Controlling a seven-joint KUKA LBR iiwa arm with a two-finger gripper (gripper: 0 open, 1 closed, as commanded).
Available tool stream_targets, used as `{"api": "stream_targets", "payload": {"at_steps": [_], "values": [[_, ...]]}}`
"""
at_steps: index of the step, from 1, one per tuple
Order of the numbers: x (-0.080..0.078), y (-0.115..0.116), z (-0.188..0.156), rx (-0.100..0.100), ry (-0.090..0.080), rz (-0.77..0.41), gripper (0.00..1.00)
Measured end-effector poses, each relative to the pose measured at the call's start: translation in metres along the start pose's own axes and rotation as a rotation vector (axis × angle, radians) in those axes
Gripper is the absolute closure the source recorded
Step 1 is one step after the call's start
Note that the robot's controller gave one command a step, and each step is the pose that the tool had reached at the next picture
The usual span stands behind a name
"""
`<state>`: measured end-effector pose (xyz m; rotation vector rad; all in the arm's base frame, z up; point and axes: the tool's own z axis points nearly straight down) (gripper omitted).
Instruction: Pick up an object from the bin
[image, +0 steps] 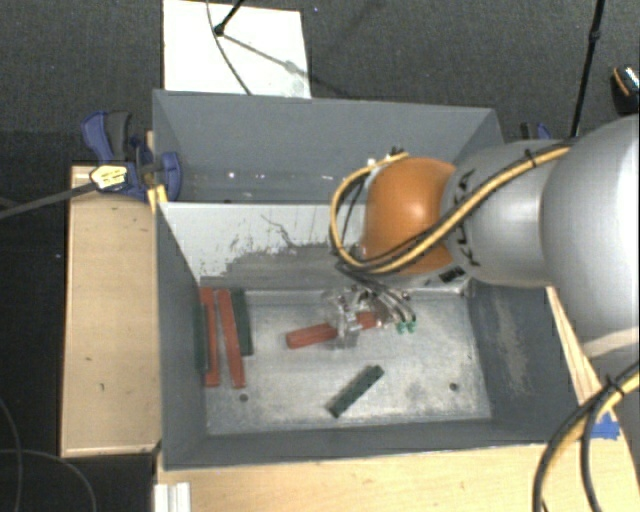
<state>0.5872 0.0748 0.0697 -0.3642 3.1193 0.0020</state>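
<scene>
— What's well left of the gripper (352, 325)?
— Red and dark green sticks (222, 335), lying side by side by the bin (440, 362) wall.
— And the red bar (308, 338)?
— At the gripper, an end showing on either side. Open or closed, I can't tell.
— Below it?
— A dark green bar (356, 390), lying apart.

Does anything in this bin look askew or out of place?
Nothing looks damaged. Most bars lie in line along the left wall; a red bar by the gripper and a dark green bar lie loose and slanted mid-floor.
</scene>
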Motion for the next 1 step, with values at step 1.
{"api": "stream_targets", "payload": {"at_steps": [1], "values": [[-0.0028,-0.0002,-0.1204,0.002,-0.01,0.006,1.0]]}}
